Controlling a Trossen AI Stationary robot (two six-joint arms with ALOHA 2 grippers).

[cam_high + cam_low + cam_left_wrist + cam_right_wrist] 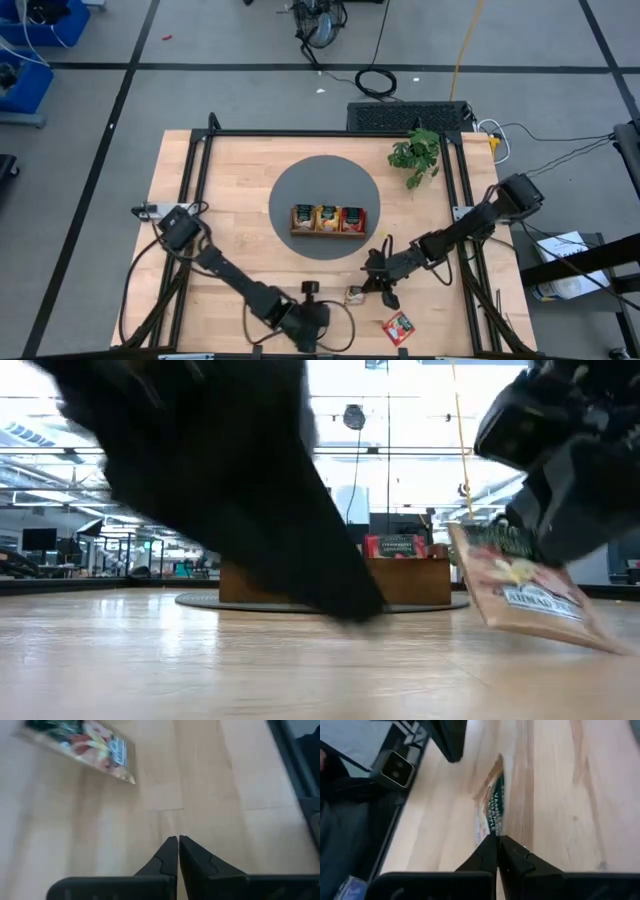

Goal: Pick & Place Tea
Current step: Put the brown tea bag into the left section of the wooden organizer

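Right end effector pinches a tea packet at the near edge of a pale wooden bench.

The bench (240, 190) is light planked wood in a black frame, on a grey floor (90, 120) with dark lines and loose cables. The right end effector (375, 292) is closed on a pale tea packet (520, 590), tilted with one corner low. A red packet (399, 327) lies flat nearby. More packets fill the wooden tray (328, 220) on a grey round mat (300, 185), with a leafy plant (417, 155) behind. The left end effector (178, 851), fingers together and empty, sits at the near edge. Beyond is a bright open hall.
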